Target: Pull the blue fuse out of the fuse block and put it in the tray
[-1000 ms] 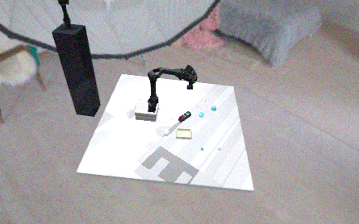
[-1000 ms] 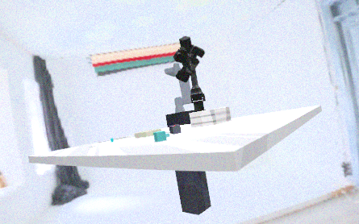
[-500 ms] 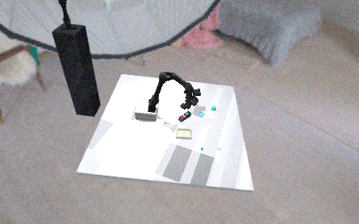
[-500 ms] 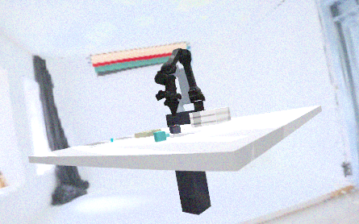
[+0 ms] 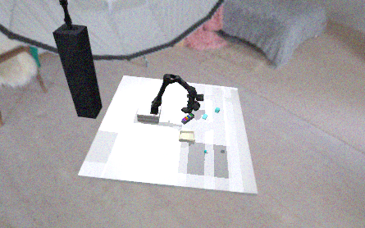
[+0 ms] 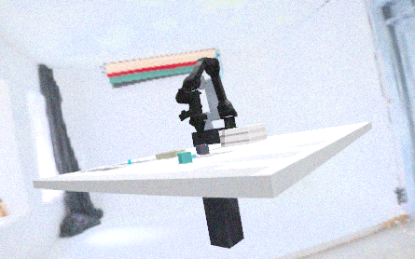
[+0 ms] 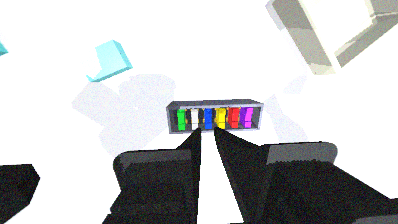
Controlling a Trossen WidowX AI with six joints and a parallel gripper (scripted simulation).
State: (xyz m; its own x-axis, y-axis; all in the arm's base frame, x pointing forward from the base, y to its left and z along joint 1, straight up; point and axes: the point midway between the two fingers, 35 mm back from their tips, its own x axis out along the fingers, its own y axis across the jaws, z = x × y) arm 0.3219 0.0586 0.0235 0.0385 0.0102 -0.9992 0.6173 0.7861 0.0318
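- The fuse block (image 5: pixel 188 120) (image 6: pixel 202 149) (image 7: pixel 215 103) sits on the white desk (image 5: pixel 143 156) (image 6: pixel 303 149) (image 7: pixel 210 30).
- The blue fuse (image 7: pixel 208 119) is in the block, between the white fuse (image 7: pixel 195 119) and the yellow fuse (image 7: pixel 221 117).
- Green, red and purple fuses fill out the row in the block.
- The jaws (image 5: pixel 186 110) (image 6: pixel 200 129) point down above the block, slightly apart, with nothing between them.
- The tray (image 5: pixel 187 141) (image 6: pixel 169 155) (image 7: pixel 300 37) stands near the block, apart from it.
- A turquoise piece (image 5: pixel 204 116) (image 6: pixel 190 156) (image 7: pixel 114 59) lies near the block, on another side from the tray.
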